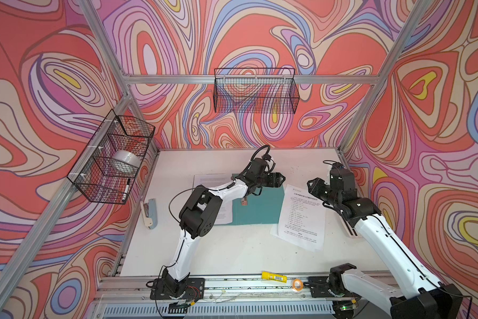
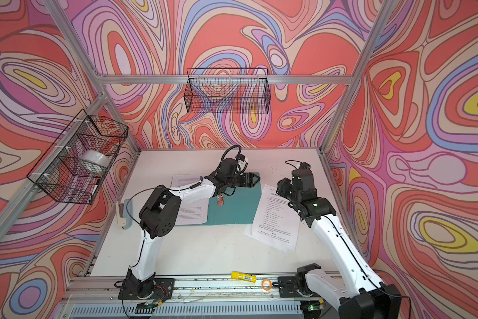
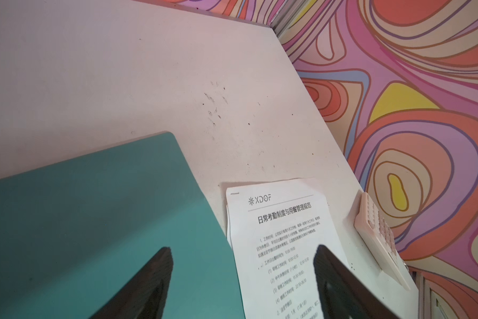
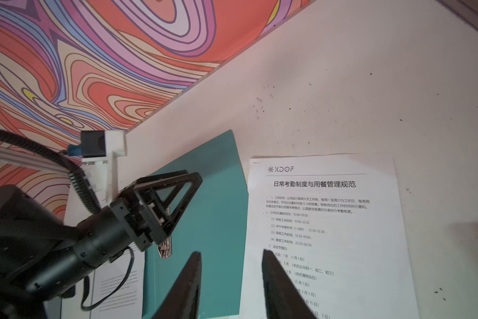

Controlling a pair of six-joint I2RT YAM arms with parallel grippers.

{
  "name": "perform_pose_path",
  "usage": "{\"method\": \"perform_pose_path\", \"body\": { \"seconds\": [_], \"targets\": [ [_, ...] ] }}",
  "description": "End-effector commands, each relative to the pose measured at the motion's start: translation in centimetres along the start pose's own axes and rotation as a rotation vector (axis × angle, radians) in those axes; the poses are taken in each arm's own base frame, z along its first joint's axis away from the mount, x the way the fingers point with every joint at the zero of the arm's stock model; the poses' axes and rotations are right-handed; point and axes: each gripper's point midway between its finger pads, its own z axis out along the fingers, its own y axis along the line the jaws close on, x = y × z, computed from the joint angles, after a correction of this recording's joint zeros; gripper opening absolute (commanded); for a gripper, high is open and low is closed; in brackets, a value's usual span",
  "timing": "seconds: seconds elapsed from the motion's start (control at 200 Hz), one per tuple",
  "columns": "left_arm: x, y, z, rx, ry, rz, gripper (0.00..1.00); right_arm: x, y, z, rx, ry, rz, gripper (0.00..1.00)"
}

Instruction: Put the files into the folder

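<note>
On the worktop (image 1: 232,248) the teal folder (image 1: 262,212) lies flat, inside up for loading. The files (image 1: 301,218) lie just right of it (not yet in). The left end effector (image 1: 281,179) hovers wide open, empty, over its far right corner. The right end effector (image 1: 311,185), part-open and empty, hangs over the files, probably to pinch them.

In both top views the left arm (image 1: 226,190) covers part of the folder (image 1: 262,210) and of the sheet (image 1: 204,179) beside it, and the print on the stack of sheets (image 1: 301,218) is too small to read. There the right arm (image 1: 375,232) hides most of the calculator (image 1: 351,230). In the right wrist view the bottom edge cuts off the right tool (image 4: 230,252).
</note>
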Motion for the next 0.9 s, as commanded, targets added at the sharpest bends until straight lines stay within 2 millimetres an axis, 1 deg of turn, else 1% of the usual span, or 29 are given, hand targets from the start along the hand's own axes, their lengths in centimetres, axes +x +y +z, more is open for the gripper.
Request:
{"method": "perform_pose_path", "body": {
  "seconds": [0.0,0.205,0.296,0.436,0.606,0.741,0.892],
  "targets": [
    [-1.4,-1.3,1.9,0.098,-0.061,0.001,0.8,-1.2,0.7,-0.4,-0.008,-0.011,-0.018,0.38],
    [-1.6,-1.5,5.7,0.18,-0.068,-0.044,0.8,-1.9,1.6,-0.5,-0.026,-0.01,-0.017,0.38],
    [-0.9,-1.3,7.3,0.2,-0.048,-0.062,0.79,-2.1,1.7,-0.7,-0.024,-0.01,-0.027,0.38],
    [0.3,-1.0,8.9,0.204,-0.011,-0.075,0.77,-2.2,1.6,-1.2,-0.018,-0.015,-0.041,0.38],
    [1.8,-0.1,9.7,0.177,0.034,-0.062,0.76,-2.7,1.8,-2.0,-0.023,-0.034,-0.051,0.38],
    [3.0,0.4,10.1,0.177,0.075,-0.067,0.75,-2.4,1.8,-1.7,-0.031,-0.026,-0.055,0.38],
    [4.0,0.3,10.1,0.2,0.116,-0.073,0.73,-2.2,2.0,-1.3,-0.048,-0.021,-0.052,0.38]
  ]
}}
